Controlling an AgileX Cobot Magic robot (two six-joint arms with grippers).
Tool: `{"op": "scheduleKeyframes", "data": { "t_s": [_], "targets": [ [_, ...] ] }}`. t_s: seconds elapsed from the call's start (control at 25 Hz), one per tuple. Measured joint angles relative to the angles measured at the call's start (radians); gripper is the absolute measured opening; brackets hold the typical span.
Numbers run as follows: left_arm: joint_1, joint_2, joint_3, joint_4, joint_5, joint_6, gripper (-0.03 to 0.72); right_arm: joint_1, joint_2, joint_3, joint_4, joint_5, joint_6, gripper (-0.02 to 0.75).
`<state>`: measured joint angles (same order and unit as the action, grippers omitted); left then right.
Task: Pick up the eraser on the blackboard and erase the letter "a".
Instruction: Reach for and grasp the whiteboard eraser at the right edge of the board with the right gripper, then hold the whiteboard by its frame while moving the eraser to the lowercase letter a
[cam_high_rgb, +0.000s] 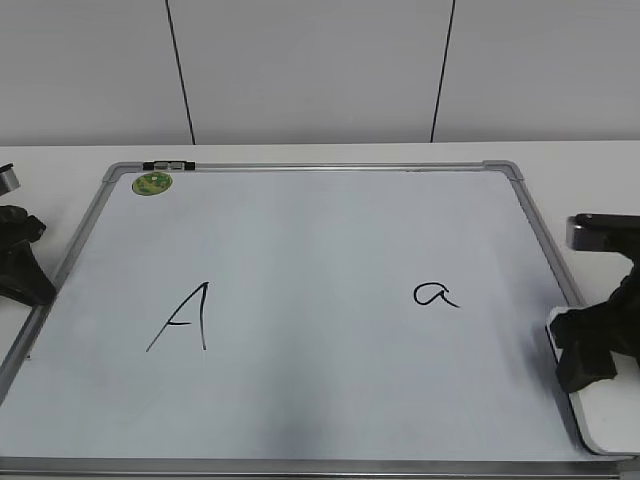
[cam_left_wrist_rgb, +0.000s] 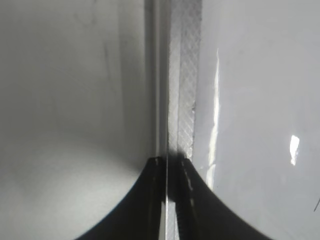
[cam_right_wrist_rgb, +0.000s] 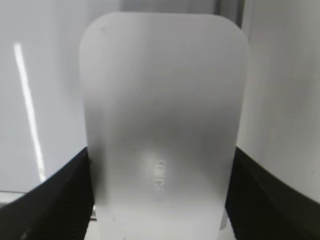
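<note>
White glossy eraser (cam_high_rgb: 612, 420): lying at the near right corner of the blackboard, over its right frame edge; in the right wrist view (cam_right_wrist_rgb: 162, 125) filling the middle, faint grey lettering on top.
Right claw (cam_high_rgb: 590, 352): black, down over the eraser's far end; fingers (cam_right_wrist_rgb: 60, 195) pressed against both long sides, holding the eraser.
Blackboard (cam_high_rgb: 300, 420): white dry-erase surface in a silver-grey frame, flat on the white worktop (cam_high_rgb: 60, 160).
Letter "a" (cam_high_rgb: 436, 294): small, black marker, right half of the board, up and left of the eraser, well apart from it.
Capital "A" (cam_high_rgb: 185, 318): larger, angular, left half.
Left claw (cam_high_rgb: 20, 265): at the board's left frame edge; fingers (cam_left_wrist_rgb: 150, 200) close together over the frame strip, nothing between them.
Green sticker (cam_high_rgb: 152, 183): round, far left corner.
</note>
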<state>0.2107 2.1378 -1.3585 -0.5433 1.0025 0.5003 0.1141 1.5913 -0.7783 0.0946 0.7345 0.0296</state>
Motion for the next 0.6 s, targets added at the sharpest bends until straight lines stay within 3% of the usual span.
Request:
{"op": "scheduleKeyframes", "data": {
  "t_s": [0.28,0.6],
  "targets": [
    [0.000,0.000,0.000,0.002,0.001,0.000,0.032,0.022,-0.051,-0.141,0.000,0.177,-0.030,0.540],
    [0.000,0.000,0.000,0.002,0.003,0.000,0.032,0.127,0.053,-0.336,-0.029,0.213,-0.053,0.539]
  ]
}}
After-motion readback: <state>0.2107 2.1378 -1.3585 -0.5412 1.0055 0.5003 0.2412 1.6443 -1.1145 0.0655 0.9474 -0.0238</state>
